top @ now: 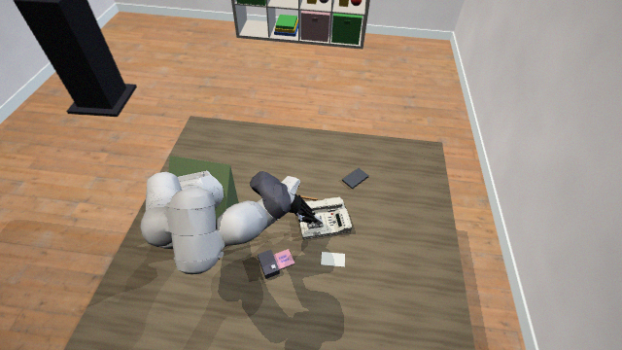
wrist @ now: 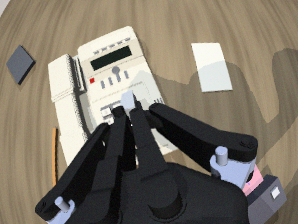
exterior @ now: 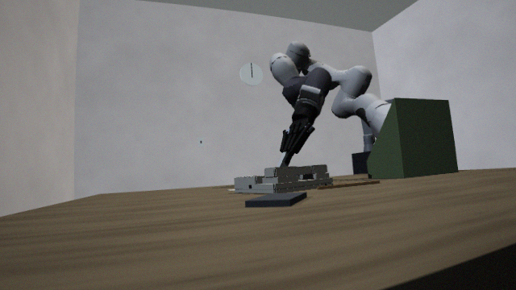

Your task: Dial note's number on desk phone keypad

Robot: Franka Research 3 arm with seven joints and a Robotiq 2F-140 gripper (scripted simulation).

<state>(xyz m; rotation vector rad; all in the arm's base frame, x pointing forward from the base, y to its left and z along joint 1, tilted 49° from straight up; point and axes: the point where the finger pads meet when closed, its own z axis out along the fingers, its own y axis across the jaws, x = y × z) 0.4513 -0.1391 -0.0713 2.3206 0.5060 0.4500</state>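
Note:
The off-white desk phone [top: 335,221] [exterior: 258,184] [wrist: 113,46] lies on the brown table. Its handset [wrist: 63,90] rests in the cradle along the phone's left side in the wrist view. My gripper [top: 313,220] [exterior: 285,162] [wrist: 130,100] is shut, with nothing between the fingers. It is tilted down, and its joined fingertips are on the keypad just below the display [wrist: 109,60]. The fingers hide the key under the tips. A pink note [top: 284,258] [wrist: 253,183] with small writing lies against a dark block [top: 267,262], in front of the phone.
A white blank sheet [top: 332,259] [wrist: 213,66] lies near the phone. A flat dark pad [top: 355,178] [exterior: 276,199] [wrist: 20,64] lies beyond it. A green box [top: 204,170] [exterior: 411,138] stands by the arm's base. A pencil [exterior: 347,184] [wrist: 55,152] lies beside the handset.

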